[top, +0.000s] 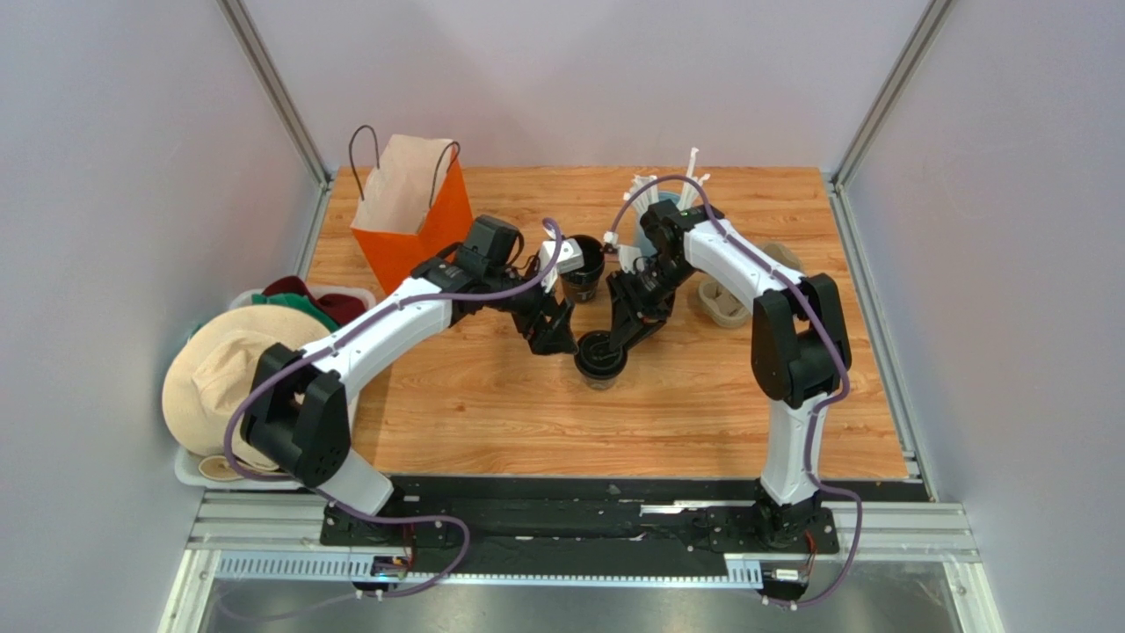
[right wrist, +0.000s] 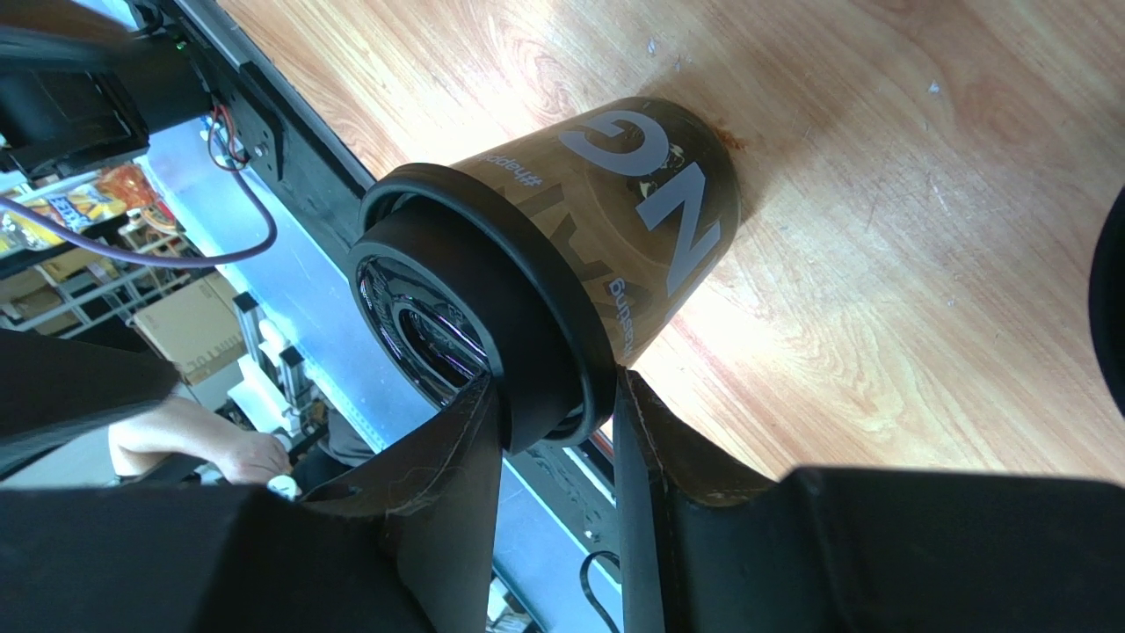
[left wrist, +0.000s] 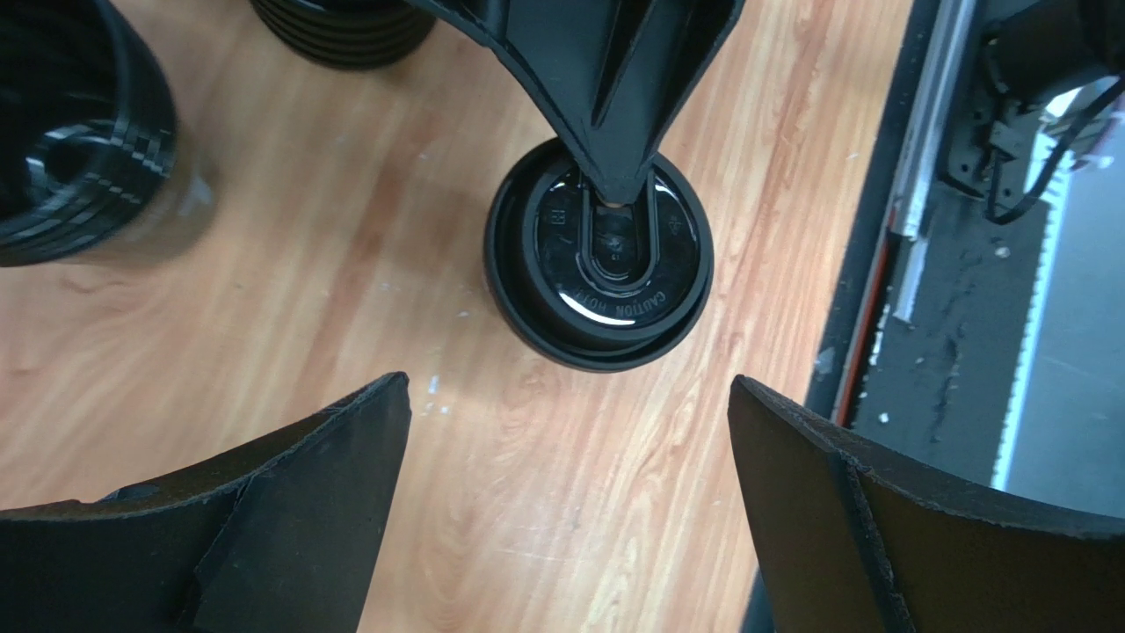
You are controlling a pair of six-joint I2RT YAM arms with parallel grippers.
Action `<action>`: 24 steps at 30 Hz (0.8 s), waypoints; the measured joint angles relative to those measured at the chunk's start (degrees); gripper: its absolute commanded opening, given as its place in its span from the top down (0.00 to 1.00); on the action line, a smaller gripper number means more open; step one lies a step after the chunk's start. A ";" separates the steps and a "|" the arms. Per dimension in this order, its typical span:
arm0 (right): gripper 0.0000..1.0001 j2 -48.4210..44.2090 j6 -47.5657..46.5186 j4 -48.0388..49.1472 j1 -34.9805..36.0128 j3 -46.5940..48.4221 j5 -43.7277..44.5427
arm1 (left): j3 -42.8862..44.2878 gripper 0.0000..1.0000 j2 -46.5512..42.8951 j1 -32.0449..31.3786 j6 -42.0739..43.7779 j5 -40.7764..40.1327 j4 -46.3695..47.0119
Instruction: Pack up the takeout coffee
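bag: orange paper bag point(top: 420, 231) stands at the far left of the table point(top: 502, 422), mouth open upward; contents cannot be told
bin: white bin point(top: 189, 470) off the table's left edge, holds a tan hat point(top: 225, 369) plus red and green cloth
straw cup: pale blue cup point(top: 647, 218) at the far edge, partly behind the right arm, white straws sticking up out of it
tray: grey-brown cardboard cup tray point(top: 722, 306) lies flat right of centre, near the right arm
dark stack: dark round ribbed container point(top: 582, 268) far of centre; what is inside cannot be told
task thing: takeout coffee point(top: 601, 363) sits on the table at centre, between the two arms
lid: black lid point(left wrist: 601, 251) is on and closes the cup
axis: long axis vertical, base on the wood, lid facing up; pale lettering runs around the brown wall
right claw: right gripper point(right wrist: 555, 392) is partly closed, pinching the lid's rim, one finger lying over the lid top and the other against the outside
left claw: left gripper point(left wrist: 568, 385) spread fully wide, holding nothing
cup vs left claw: cup stands just beyond the open fingertips, in line with the gap, not touching them
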 measured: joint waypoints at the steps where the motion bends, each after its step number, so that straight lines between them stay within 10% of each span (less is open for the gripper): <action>1: 0.94 0.02 0.22 0.02 0.00 0.00 0.00 | 0.26 0.01 0.83 0.00 -0.68 0.42 -0.24; 24: 0.94 0.72 1.88 1.31 0.00 -0.07 -1.01 | 7.67 0.15 15.43 -0.72 -11.32 2.05 -2.86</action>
